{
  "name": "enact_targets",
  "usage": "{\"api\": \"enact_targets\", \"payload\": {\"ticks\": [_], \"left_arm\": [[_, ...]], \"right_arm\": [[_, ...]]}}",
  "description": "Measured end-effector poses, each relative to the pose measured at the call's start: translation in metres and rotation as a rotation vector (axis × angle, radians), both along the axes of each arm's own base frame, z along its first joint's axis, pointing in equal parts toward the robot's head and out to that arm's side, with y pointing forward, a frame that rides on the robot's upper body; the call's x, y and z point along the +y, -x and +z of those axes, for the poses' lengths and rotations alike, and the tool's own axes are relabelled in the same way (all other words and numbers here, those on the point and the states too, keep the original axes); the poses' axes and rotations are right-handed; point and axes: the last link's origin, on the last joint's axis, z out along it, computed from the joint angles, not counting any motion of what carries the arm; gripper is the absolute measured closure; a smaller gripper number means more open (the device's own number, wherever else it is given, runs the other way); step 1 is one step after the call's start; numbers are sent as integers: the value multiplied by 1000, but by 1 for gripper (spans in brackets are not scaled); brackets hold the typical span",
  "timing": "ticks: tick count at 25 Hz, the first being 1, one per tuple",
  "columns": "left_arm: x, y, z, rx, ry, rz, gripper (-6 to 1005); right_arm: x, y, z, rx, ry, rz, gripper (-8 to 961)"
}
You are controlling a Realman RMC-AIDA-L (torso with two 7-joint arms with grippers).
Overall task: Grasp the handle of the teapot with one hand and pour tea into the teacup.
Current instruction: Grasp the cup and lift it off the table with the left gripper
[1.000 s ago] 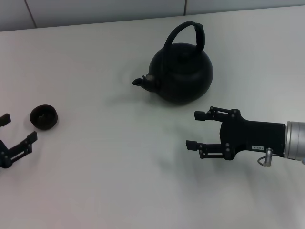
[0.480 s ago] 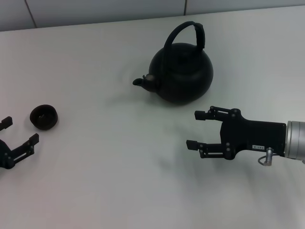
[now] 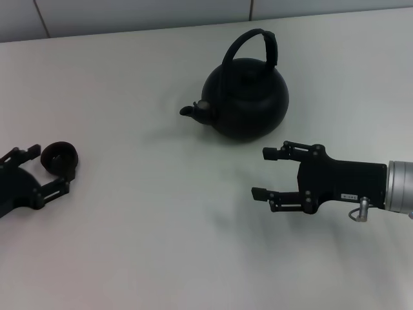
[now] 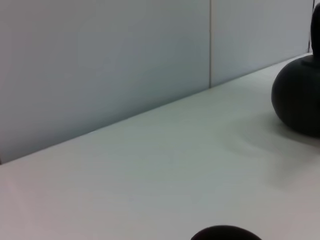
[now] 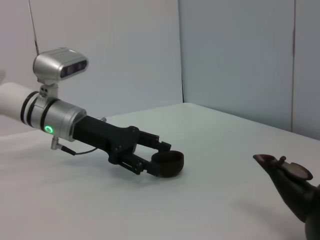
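Left hand [image 3: 48, 169], fingers apart, is bracketing the teacup [image 3: 59, 157] at frame left. Teapot [image 3: 246, 97] is sitting upper centre on the desk [image 3: 161, 245]; right hand [image 3: 264, 173] is hanging spread below it. Risk: closing fingers tipping or skidding the light cup.

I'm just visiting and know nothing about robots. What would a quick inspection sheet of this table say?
Surface: pale table, bare apart from the job's things.
Job's things: teapot upright, handle raised, spout toward the teacup; cup upright.
Clutter: nothing seen.
Grippers: left gripper open, fingers either side of the teacup; right gripper open, empty, near side of the teapot.
Cables: thin wire loop on the right wrist.
Surroundings: grey panelled wall behind.
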Motion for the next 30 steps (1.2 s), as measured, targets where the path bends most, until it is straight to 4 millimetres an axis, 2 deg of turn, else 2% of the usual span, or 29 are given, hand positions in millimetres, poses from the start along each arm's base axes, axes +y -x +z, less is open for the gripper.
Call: {"api": "enact_targets", "payload": {"ticks": [10, 30], "left_arm": [[10, -7, -5, -1, 8, -5, 271], [12, -7, -4, -2, 7, 2, 300]], "right_arm": [[1, 1, 2, 1, -5, 5, 141], [3, 2, 4, 4, -11, 10, 141]]}}
